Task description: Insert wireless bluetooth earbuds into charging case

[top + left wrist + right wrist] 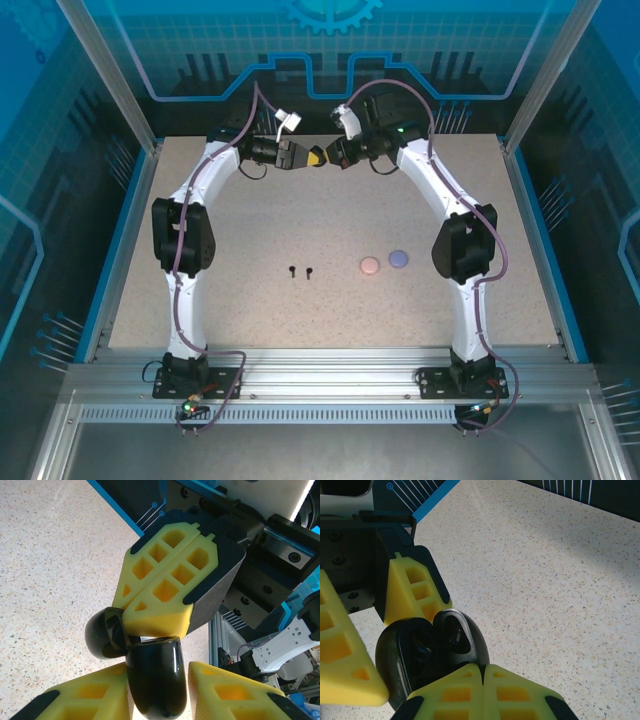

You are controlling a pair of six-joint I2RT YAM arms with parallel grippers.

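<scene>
**Arms meet tip to tip**

Left arm (185, 235) and right arm (462, 245) arch inward, elbows out. The left gripper (297, 156) clasps a black case (157, 680) between its fingers. The right gripper (333, 154), fingers pressed together, touches the case's edge.

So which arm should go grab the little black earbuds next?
Probably the right. The left gripper has the open black case between its fingers, while the right gripper is shut, seemingly holding nothing, so it could fetch the black earbuds.

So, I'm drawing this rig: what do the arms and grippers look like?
The left arm and right arm are white with black joints and purple cables. The left gripper and right gripper have yellow fingers with square hollows, backed in black.
</scene>
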